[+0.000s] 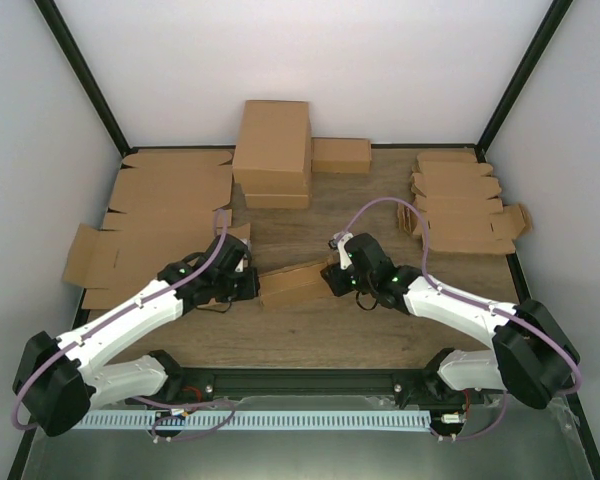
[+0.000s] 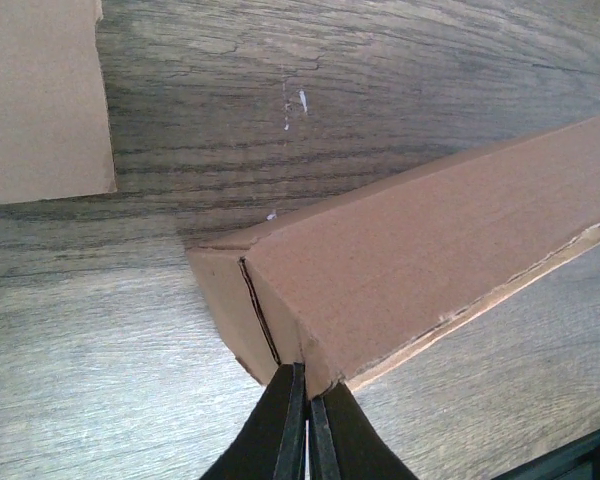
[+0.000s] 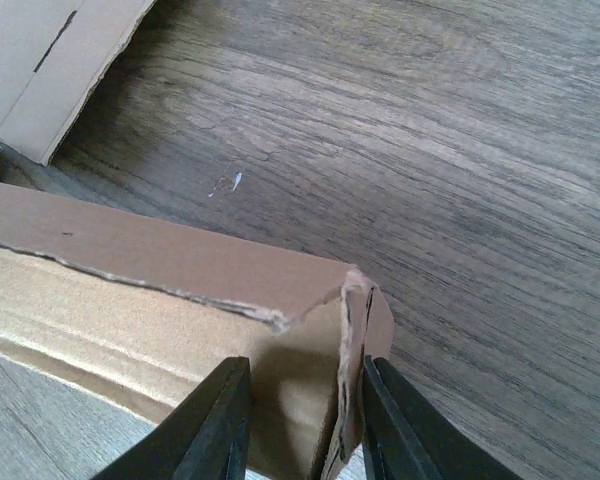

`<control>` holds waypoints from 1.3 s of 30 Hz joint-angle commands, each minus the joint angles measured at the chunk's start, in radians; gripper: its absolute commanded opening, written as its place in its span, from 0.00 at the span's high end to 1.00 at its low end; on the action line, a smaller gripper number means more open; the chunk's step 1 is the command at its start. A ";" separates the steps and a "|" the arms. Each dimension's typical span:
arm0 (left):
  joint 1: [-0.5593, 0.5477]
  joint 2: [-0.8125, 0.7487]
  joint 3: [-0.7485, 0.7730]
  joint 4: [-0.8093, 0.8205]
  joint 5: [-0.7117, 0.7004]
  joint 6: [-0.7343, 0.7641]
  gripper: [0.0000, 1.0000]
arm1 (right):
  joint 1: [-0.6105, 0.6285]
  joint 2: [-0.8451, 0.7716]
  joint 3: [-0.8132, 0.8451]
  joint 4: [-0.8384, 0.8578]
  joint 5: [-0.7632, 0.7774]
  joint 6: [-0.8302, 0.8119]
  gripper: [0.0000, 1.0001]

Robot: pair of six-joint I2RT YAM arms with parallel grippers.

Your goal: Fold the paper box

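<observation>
- The box (image 1: pixel 292 283) lies just below the middle of the top view, on the desk (image 1: pixel 380 330). It is a long, narrow brown shape that slants up slightly to the right.
- The left hand (image 1: pixel 248 285) meets the box's left end and the right hand (image 1: pixel 335 280) meets its right end, so the box spans the gap between them.
- In the left wrist view the box (image 2: pixel 420 250) runs from lower centre to the right edge. Its top face is closed, and a raw cardboard edge shows along its lower side.
- The left hand (image 2: pixel 302 375) is clenched. Its two dark fingers are pressed almost together at the bottom centre of the frame, pinching the lower corner of the box's near end.
- In the right wrist view the box (image 3: pixel 130 290) fills the lower left. Its top edge is ragged, and its end flap stands upright at lower centre.
- The right hand (image 3: pixel 300 375) has its fingers apart, with the end corner of the box between them. The right finger (image 3: pixel 380 420) touches the end flap. I cannot tell whether the hand is really squeezing the cardboard.
- A stack (image 1: pixel 272 150) of closed brown boxes sits at the top centre of the top view, at the far edge of the desk.
- Flat blanks (image 1: pixel 170 195) cover the upper left, and more blanks (image 1: pixel 460 200) lie at the upper right.
- A purple cable (image 1: pixel 400 205) arcs above the right arm.
</observation>
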 commanded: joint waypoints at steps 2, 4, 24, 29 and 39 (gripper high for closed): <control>-0.003 0.004 -0.052 -0.026 0.000 -0.002 0.96 | 0.008 -0.003 0.029 -0.071 0.007 -0.014 0.66; -0.002 -0.007 -0.053 -0.024 -0.006 0.000 0.96 | 0.008 -0.033 0.036 -0.087 0.010 -0.022 0.62; -0.002 -0.005 -0.006 -0.038 -0.014 0.021 0.96 | 0.006 -0.048 0.112 -0.166 0.048 -0.065 0.90; -0.003 -0.010 -0.013 -0.026 -0.014 0.021 0.96 | 0.007 -0.049 0.123 -0.166 -0.015 -0.052 0.95; -0.004 0.008 -0.008 -0.017 -0.014 0.019 0.96 | 0.008 -0.060 0.119 -0.188 -0.022 -0.036 0.92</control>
